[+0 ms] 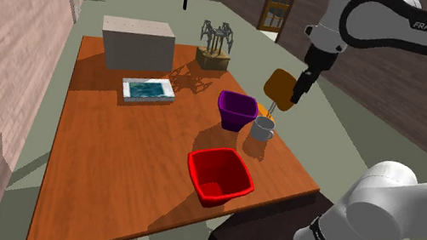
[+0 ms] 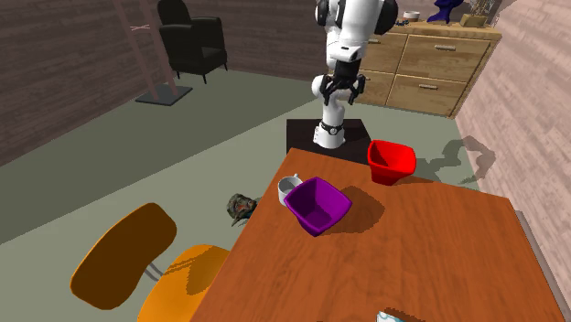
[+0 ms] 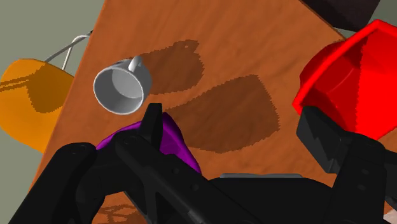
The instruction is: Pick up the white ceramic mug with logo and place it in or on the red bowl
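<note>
Brown wooden counter (image 1: 122,175) in a carpeted room, the arm's pincer (image 1: 297,97) hanging high, clear of everything on it.
Pincer released: its black fingers stand well apart with nothing between them. A pale grey mug (image 1: 264,129) stands upright at the counter edge by the orange chair (image 1: 277,84), just beside the purple bowl (image 1: 236,109), possibly touching it, though that's hard to tell. A red bowl (image 1: 219,176) sits apart from both, near the corner closest to the stand.
</note>
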Controlling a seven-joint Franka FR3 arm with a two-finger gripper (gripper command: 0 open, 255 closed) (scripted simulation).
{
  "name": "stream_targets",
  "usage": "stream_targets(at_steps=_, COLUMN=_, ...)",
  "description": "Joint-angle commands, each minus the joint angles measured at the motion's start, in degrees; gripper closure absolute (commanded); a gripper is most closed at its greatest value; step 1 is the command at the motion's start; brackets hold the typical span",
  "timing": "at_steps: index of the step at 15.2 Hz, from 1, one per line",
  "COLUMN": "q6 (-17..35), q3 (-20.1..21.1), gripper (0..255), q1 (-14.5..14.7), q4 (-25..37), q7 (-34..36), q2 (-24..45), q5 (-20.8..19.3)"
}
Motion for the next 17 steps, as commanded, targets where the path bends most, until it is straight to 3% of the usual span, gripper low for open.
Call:
stream_targets(at_steps=1, q6=4.0, q3=-2.6, gripper=0, q1=-0.5, q4=-1.7, q7=-2.4, q2=1.7, q5=-1.0)
stream_targets(at_steps=10, q6=20.6, q3=-13.6, gripper=0, q1=-1.2, q4=-4.3, q7=-12.6, q2=14.1, q5=-2.4)
stream_targets(at_steps=17, q6=32.5, q3=-22.3, gripper=0, q1=0.8, q4=-1.4, q7=-23.5, q2=28.7, q5=2.7)
